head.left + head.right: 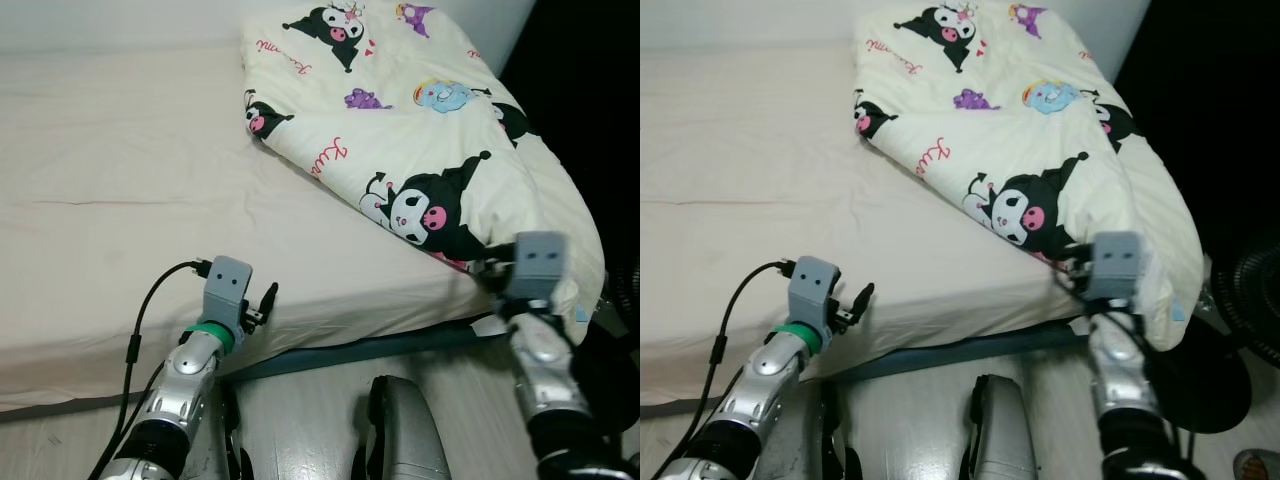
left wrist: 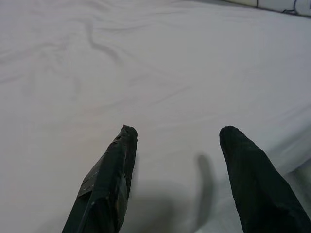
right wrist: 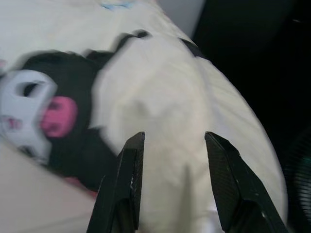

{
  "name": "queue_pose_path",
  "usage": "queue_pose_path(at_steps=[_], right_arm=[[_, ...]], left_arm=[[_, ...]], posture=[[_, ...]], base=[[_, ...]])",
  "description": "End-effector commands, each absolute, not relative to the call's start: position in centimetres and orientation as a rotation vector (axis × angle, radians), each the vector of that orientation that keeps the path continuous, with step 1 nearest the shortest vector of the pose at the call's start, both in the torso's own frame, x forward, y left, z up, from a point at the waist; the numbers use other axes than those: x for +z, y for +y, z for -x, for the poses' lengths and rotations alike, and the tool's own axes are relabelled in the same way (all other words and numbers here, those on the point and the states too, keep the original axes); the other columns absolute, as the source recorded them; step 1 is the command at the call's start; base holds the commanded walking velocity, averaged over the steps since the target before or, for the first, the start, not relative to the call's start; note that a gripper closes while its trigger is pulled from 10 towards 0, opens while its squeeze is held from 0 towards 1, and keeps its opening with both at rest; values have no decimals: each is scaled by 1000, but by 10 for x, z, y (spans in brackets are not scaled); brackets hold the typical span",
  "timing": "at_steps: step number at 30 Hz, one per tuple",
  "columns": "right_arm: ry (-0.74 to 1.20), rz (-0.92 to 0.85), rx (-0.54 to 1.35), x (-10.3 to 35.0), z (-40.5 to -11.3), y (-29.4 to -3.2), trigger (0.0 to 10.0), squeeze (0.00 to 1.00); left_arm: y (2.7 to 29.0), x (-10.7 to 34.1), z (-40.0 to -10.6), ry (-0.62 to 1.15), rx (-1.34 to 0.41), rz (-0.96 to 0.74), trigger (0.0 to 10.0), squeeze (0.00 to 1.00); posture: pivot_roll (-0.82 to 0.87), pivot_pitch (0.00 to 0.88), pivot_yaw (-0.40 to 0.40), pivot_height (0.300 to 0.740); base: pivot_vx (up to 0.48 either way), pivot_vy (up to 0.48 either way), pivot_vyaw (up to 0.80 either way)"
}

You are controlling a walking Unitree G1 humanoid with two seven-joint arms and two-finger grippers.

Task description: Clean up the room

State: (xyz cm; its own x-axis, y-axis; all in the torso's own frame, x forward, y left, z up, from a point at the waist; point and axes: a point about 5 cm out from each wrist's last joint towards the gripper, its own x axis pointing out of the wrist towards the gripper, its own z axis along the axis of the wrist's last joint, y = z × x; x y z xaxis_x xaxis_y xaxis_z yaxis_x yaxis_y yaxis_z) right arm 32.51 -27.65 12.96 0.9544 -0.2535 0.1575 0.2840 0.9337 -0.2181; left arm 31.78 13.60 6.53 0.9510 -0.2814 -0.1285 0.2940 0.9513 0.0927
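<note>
The bed [image 1: 120, 200] lies mostly bare, its cartoon-print quilt [image 1: 420, 130] bunched over the far right corner and spilling off the edge, so the tidying looks barely begun. Right gripper [image 3: 172, 145] hovers over the quilt's fold, fingers apart and empty; left gripper [image 2: 180, 141] hangs spread above the sheet.

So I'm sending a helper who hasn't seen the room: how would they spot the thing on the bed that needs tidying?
Start at the wide bed with the plain cream sheet. On its right side lies a bunched pale-yellow quilt printed with black-and-pink cartoon characters, hanging over the bed's right edge, just ahead of the open right gripper. It is the sole patterned item there.
</note>
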Motion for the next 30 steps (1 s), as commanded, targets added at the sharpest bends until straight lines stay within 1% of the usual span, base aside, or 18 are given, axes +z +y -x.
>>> queue_pose_path(at_steps=[1, 2, 3, 4, 6, 7, 9, 11, 13, 14, 17, 21, 23, 24, 25, 30], right_arm=[[-109, 235, -322, 129, -322, -292, 10000, 27], [-115, 235, -340, 136, -322, -304, 10000, 471], [-115, 235, -340, 136, -322, -304, 10000, 471], [-100, 198, -354, 146, -324, -323, 10000, 1000], [-92, 172, -350, 147, -326, -326, 10000, 1000], [-79, 139, -337, 147, -329, -327, 10000, 1000], [-79, 139, -337, 147, -329, -327, 10000, 1000], [-64, 87, -315, 149, -334, -326, 10000, 1000], [-62, 69, -304, 151, -337, -325, 10000, 1000], [-82, -3, -247, 160, -344, -322, 10000, 0], [-93, -42, -209, 165, -348, -321, 10000, 0], [-53, 14, -257, 167, -349, -327, 10000, 0], [-47, 16, -264, 167, -349, -328, 10000, 0], [-44, 7, -263, 166, -349, -328, 7020, 0], [-40, -5, -260, 165, -349, -328, 0, 0], [-38, -44, -280, 163, -349, -329, 0, 0]], left_arm=[[141, 59, -313, 149, -289, -122, 10000, 0], [144, 59, -313, 151, -285, -127, 10000, 0], [144, 59, -313, 151, -285, -127, 10000, 0], [150, 60, -313, 155, -280, -139, 10000, 0], [151, 61, -313, 156, -279, -144, 10000, 0], [154, 62, -313, 155, -279, -151, 10000, 0], [154, 62, -313, 155, -279, -151, 10000, 0], [160, 64, -312, 156, -279, -170, 10000, 0], [164, 65, -311, 157, -279, -179, 10000, 0], [174, 66, -308, 167, -274, -204, 10000, 0], [181, 67, -306, 174, -270, -220, 10000, 0], [188, 69, -304, 174, -261, -229, 10000, 0], [188, 70, -304, 174, -262, -230, 10000, 0], [188, 71, -304, 173, -263, -231, 10000, 0], [188, 72, -304, 173, -267, -235, 10000, 0], [189, 74, -304, 173, -271, -240, 10000, 0]], posture=[[-6, 134, 75, 565], [-5, 138, 80, 565], [-5, 138, 80, 565], [10, 158, 98, 565], [14, 162, 102, 565], [35, 179, 117, 565], [35, 179, 117, 565], [66, 194, 137, 565], [71, 196, 141, 565], [92, 205, 158, 565], [107, 212, 166, 565], [128, 220, 177, 565], [130, 221, 178, 565], [133, 221, 183, 565], [136, 220, 187, 565], [138, 219, 189, 565]], base=[[0, 0, 0], [0, 0, 0], [0, 0, 0], [0, 0, 0], [0, 0, 0], [0, 0, 0], [0, 0, 0], [0, 0, 0], [0, 0, 0], [0, 0, 0], [0, 0, 0], [0, 0, 0], [0, 0, 0], [0, 0, 0], [0, 0, 0], [0, 0, 0]])
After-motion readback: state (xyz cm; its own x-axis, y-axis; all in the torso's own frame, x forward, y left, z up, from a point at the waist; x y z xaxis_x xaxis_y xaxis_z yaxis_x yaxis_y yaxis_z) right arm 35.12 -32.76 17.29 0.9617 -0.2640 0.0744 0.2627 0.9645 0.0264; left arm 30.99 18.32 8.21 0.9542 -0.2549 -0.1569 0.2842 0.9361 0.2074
